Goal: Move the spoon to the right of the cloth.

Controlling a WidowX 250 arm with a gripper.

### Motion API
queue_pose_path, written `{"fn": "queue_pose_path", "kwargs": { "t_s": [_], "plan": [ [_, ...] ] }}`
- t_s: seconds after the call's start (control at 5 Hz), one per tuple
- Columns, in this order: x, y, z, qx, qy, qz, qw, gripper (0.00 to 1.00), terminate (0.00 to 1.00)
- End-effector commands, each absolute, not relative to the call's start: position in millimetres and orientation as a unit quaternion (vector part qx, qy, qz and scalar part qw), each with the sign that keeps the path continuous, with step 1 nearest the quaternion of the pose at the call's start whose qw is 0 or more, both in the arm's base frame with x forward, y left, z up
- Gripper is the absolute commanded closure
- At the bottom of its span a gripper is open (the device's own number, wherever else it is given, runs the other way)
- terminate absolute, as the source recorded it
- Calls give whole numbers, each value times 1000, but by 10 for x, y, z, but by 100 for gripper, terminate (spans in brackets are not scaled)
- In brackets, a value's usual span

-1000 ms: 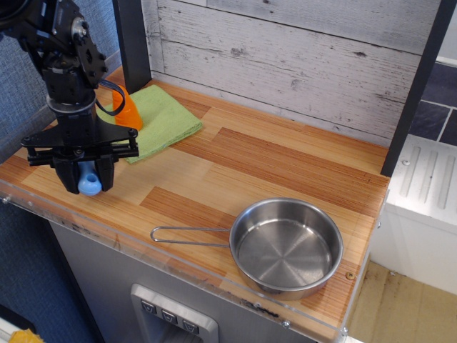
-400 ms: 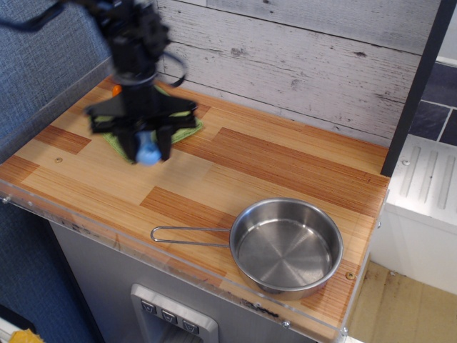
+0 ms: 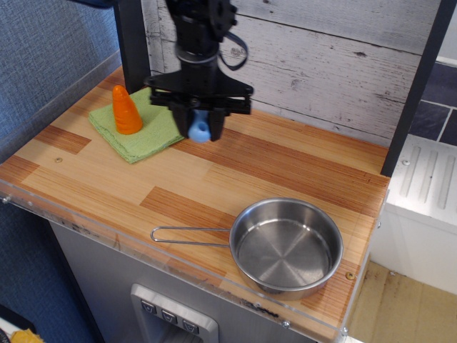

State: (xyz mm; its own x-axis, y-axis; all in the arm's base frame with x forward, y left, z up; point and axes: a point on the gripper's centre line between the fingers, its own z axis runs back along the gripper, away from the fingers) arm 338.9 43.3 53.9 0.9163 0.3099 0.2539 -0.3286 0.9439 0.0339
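My gripper (image 3: pixel 201 123) hangs over the wooden counter just right of the cloth (image 3: pixel 143 126), a folded light-green towel at the back left. Its jaws are shut on the spoon (image 3: pixel 200 131); only the light-blue handle end shows, sticking out below the fingers, and the grey bowl is hidden inside them. The spoon is held above the counter, close to the cloth's right edge.
An orange toy carrot (image 3: pixel 126 111) stands upright on the cloth's left part. A steel pan (image 3: pixel 285 246) with a long wire handle sits at the front right. A white plank wall runs behind, a dark post (image 3: pixel 134 43) at the back left. The counter's front has a clear acrylic lip.
My gripper has carried the spoon from the front-left corner, over the cloth, to just right of the cloth. The carrot, partly hidden before, now shows fully.
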Motion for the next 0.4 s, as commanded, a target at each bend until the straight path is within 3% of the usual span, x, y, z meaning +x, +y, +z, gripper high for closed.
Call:
{"fn": "queue_pose_path", "kwargs": {
  "t_s": [0.0, 0.2],
  "plan": [
    [3641, 240, 430, 19, -131, 129, 983, 100, 0],
    [3681, 247, 273, 12, -117, 124, 985, 100, 0]
  ]
}}
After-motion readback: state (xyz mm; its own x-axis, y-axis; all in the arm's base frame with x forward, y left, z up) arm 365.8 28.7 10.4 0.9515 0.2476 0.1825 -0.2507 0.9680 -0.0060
